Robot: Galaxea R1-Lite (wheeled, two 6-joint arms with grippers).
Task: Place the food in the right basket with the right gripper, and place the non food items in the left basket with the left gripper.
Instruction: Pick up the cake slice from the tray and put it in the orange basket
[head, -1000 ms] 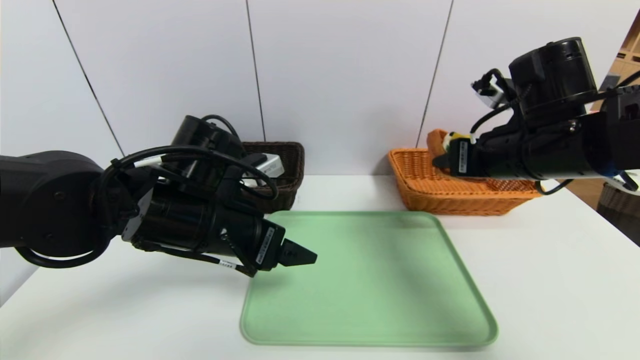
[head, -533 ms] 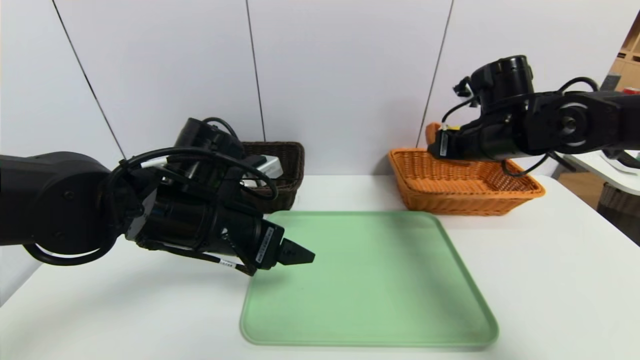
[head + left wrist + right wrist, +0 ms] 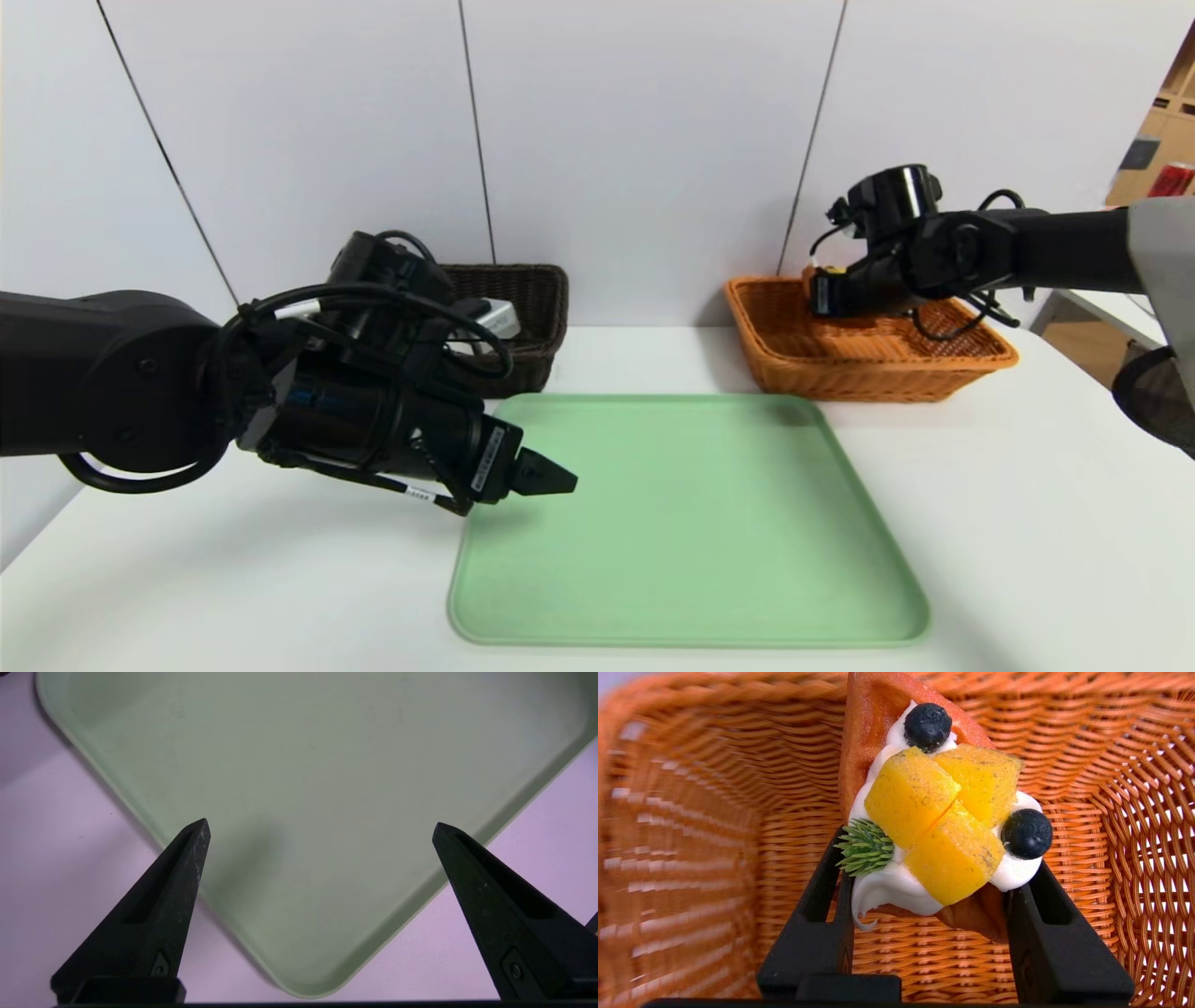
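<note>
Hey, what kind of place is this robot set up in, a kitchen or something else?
Probably a lab or test room, not a kitchen: a plain white table against bare white wall panels, holding only a pale green plastic tray and two woven wicker baskets, dark brown and orange.

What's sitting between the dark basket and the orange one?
Head view: only bare white table between the dark basket and the orange basket.

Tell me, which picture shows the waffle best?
The right wrist view: the waffle fills it, held by the right gripper inside the orange basket. The head view shows only a yellow speck; the left wrist view shows none.
</note>
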